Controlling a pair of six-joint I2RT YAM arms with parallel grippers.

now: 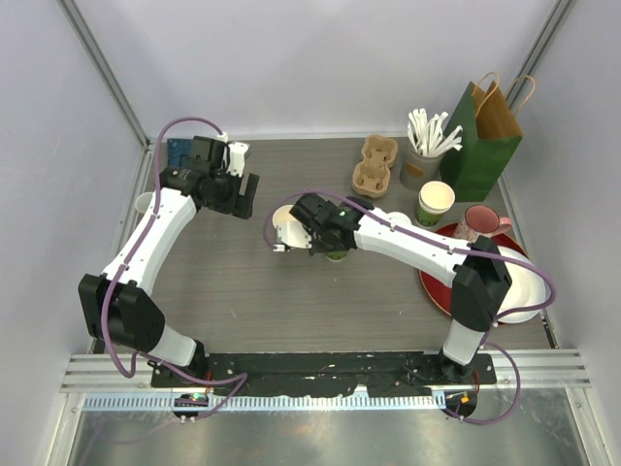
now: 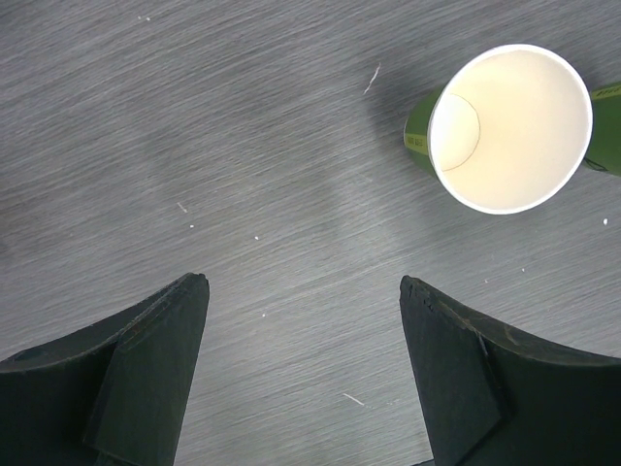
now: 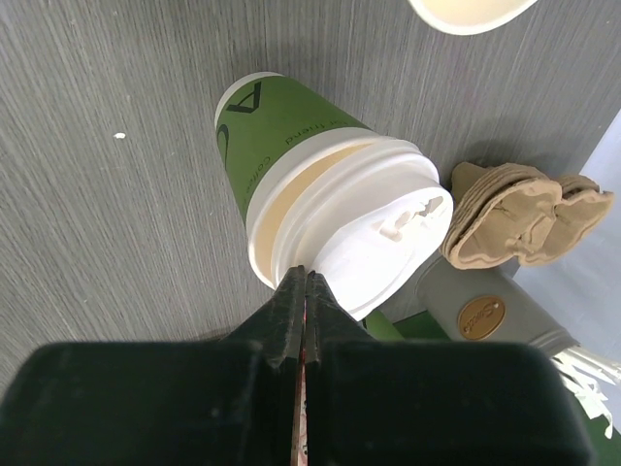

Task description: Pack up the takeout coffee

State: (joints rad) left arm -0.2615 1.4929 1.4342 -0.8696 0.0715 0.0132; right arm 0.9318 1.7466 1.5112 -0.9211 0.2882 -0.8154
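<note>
- Packing looks barely begun to me. The green paper bag (image 1: 475,146) stands at the far right of the table (image 1: 233,291), with the pulp cup carrier (image 1: 375,163) near it. Neither coffee is in either one.
- Still to do, as I judge it: seat one lid, cap the other cup, then move both cups to the carrier or the bag.
- The two coffees stand out in the middle of the table, well apart from the carrier.
- The capped cup (image 3: 281,131) sits right under the right arm's wrist. It is upright on its base, long axis vertical, mouth pointing up.
- The lidless cup (image 2: 509,126) stands just beside it, on the left arm's side. It is also upright with a vertical axis, and its cream inside is bare to the ceiling.
- The white lid (image 3: 374,238) is on the capped cup but sits skewed. A crescent of cream interior shows at one side.
- The right gripper (image 3: 306,280) is clenched with nothing between its fingers, its tips at the lid's near rim. I cannot tell whether it is pressing the lid or just over it.
- The left gripper (image 2: 303,283) is released, jaws wide and holding nothing, hovering over bare table near the lidless cup.
</note>
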